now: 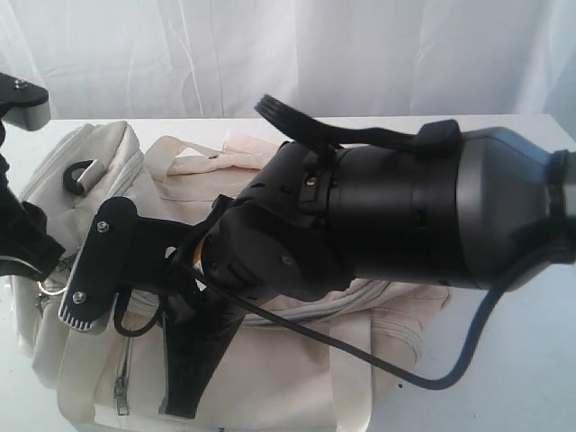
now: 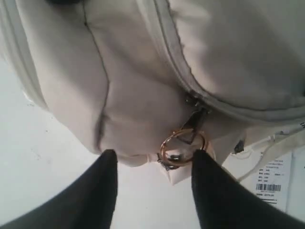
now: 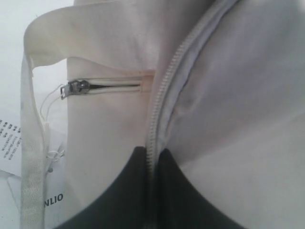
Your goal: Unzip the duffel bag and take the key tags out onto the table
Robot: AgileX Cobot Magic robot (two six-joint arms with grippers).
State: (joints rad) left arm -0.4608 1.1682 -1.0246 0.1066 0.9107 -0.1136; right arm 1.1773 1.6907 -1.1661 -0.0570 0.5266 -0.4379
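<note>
The cream-white duffel bag (image 1: 297,360) lies on the white table (image 1: 522,360), largely covered by my right arm (image 1: 405,216). My right gripper (image 3: 153,155) is shut on the bag's toothed main zip edge (image 3: 162,95), and in the exterior view its black fingers (image 1: 184,387) point down at the bag's near side. My left gripper (image 2: 152,157) is open at the end of the bag (image 2: 143,71). A copper ring (image 2: 183,148) on the zip pull hangs between its fingertips, close against one fingertip (image 2: 202,160). The key tags are hidden.
A small side pocket zip with a metal pull (image 3: 76,87) sits close to my right gripper. A paper barcode label (image 2: 274,183) on a string lies on the table beside the bag. Webbing handles (image 1: 180,148) rest on the bag's top. White curtains hang behind the table.
</note>
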